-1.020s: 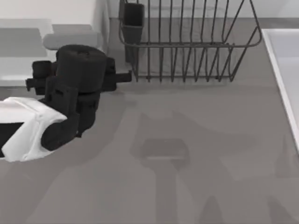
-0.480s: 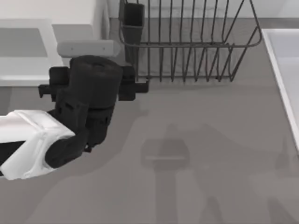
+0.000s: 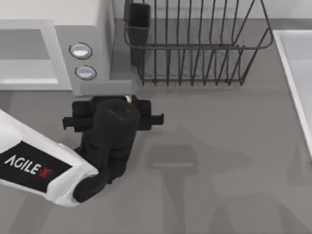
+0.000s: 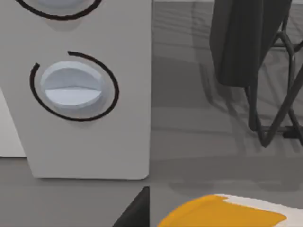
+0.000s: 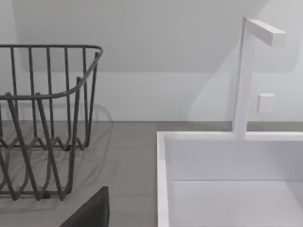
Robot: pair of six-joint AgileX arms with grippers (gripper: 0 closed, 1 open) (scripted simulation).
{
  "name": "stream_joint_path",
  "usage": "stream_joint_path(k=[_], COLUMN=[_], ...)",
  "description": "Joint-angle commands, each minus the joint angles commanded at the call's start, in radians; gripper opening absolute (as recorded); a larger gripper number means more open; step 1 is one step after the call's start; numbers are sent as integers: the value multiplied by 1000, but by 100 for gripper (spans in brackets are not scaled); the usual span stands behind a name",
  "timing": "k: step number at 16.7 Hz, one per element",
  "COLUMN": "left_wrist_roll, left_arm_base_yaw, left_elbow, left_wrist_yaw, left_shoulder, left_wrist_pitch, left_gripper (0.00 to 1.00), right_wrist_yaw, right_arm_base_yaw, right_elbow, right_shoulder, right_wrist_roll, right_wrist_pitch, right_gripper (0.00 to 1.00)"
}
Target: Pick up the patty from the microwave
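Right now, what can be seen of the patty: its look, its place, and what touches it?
The patty shows in the left wrist view as a rounded yellow-orange lump with a white patch along one side, smooth in look, cut off by the picture's edge. In the top view a sliver peeks out at the left gripper, in front of the microwave below its knobs. What touches it cannot be told.

Dish rack (image 3: 195,44), sink (image 5: 227,179), tap (image 5: 246,80)

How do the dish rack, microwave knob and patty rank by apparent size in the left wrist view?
1. Dish rack.
Microwave knob and patty: unsure, since the patty is cut off and nearer the camera.
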Motion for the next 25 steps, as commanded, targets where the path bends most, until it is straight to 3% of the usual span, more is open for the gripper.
stream_joint_path(k=[4, 10, 23, 25], left_wrist_roll=[1, 2, 2, 2], left_arm_base_yaw=[-4, -4, -4, -4], left_elbow=[-60, -76, -76, -76], left_wrist_yaw=[9, 12, 12, 12], left_shoulder=[144, 177, 177, 177], left_wrist_pitch=[203, 244, 244, 244], left_gripper=[0, 0, 98, 100], right_wrist_yaw=[0, 0, 0, 0], right_arm_base_yaw=[0, 0, 0, 0], right_elbow=[0, 0, 0, 0], right_shoulder=[0, 0, 0, 0], right_wrist_roll=[0, 0, 0, 0], right_wrist_pitch=[0, 0, 0, 0], right_gripper=[100, 100, 100, 100])
